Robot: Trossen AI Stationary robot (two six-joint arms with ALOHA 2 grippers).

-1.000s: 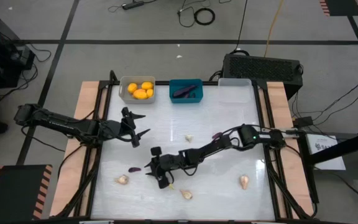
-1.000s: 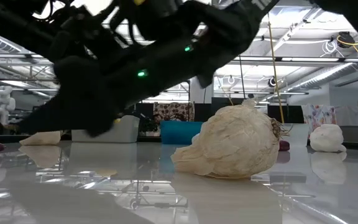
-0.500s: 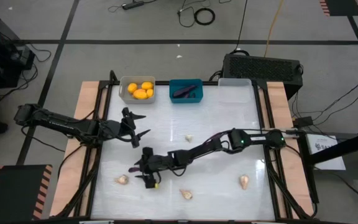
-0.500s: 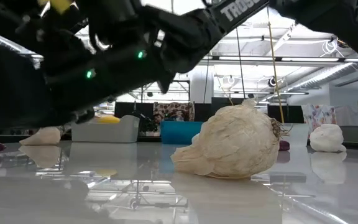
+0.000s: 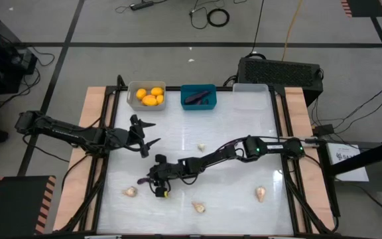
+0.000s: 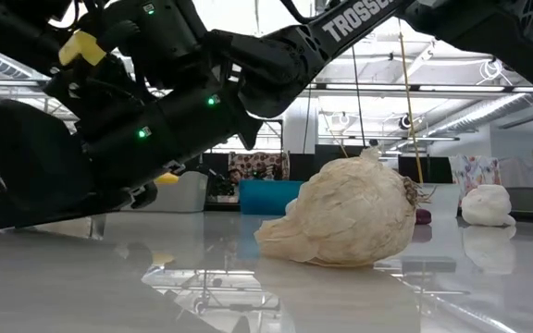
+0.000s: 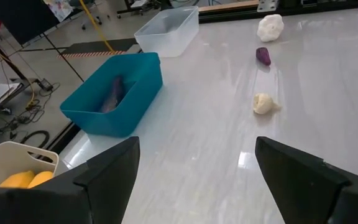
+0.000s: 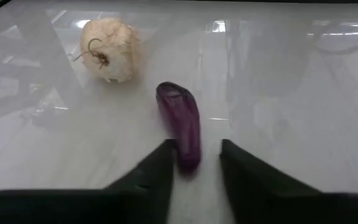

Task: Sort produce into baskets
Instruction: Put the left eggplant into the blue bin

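Note:
My right gripper is open, low over the table's near left part. A dark purple eggplant piece lies on the table with its near end between the fingertips; it also shows in the high view. A garlic bulb lies just beyond it. My left gripper is open and empty at the left middle. The grey bin holds yellow fruits, the teal bin holds an eggplant piece, and the translucent white bin stands at the far edge. My right gripper's fingers come nearly level along the eggplant piece and stand on either side of its near end. One finger is right against it; I cannot tell whether it touches. The piece lies flat on the table.
Further garlic bulbs lie on the table. Another purple piece lies toward the right. A large black box stands behind the far right corner. A garlic bulb lies near the table's middle.
My right gripper has gone toward the table's left edge, up to the purple eggplant piece. The produce has stayed where it was.

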